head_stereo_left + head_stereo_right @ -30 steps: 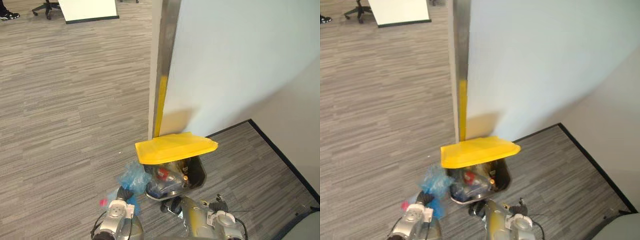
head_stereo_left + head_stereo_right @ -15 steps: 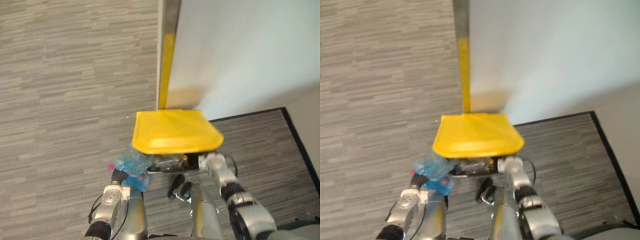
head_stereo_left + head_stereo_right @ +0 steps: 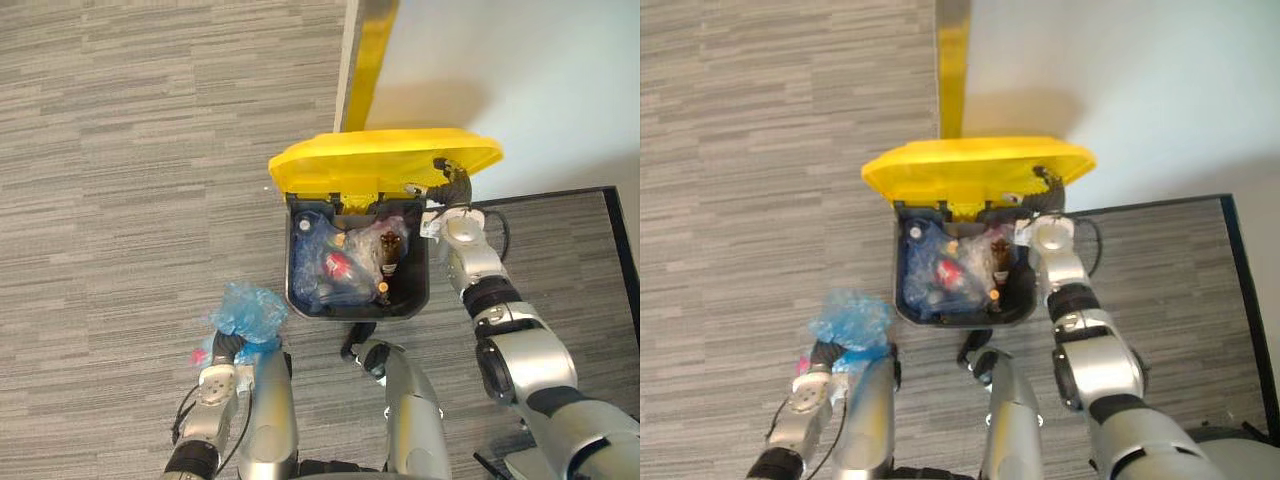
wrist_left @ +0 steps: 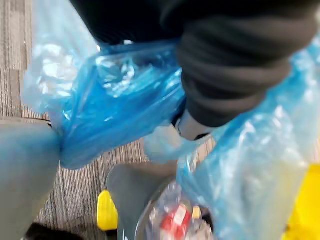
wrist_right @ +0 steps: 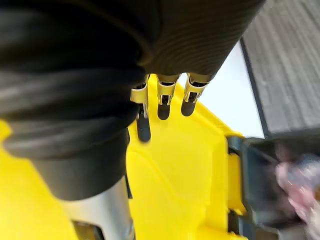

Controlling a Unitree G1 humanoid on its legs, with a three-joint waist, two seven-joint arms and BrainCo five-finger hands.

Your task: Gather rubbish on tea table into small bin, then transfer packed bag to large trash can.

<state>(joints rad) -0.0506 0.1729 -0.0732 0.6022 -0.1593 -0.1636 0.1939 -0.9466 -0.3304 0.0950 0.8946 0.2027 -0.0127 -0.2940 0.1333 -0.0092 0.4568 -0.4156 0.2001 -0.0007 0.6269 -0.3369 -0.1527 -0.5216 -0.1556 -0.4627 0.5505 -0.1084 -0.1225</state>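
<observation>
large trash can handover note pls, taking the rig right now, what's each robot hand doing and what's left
Right robot hand: open, straight fingers propping up the yellow lid.
Left robot hand: carries the blue rubbish bag, left of the large trash can and outside it.
Done: bag packed, lid raised; the can already holds other rubbish.
Left: drop the bag in, then let the lid down.
</observation>
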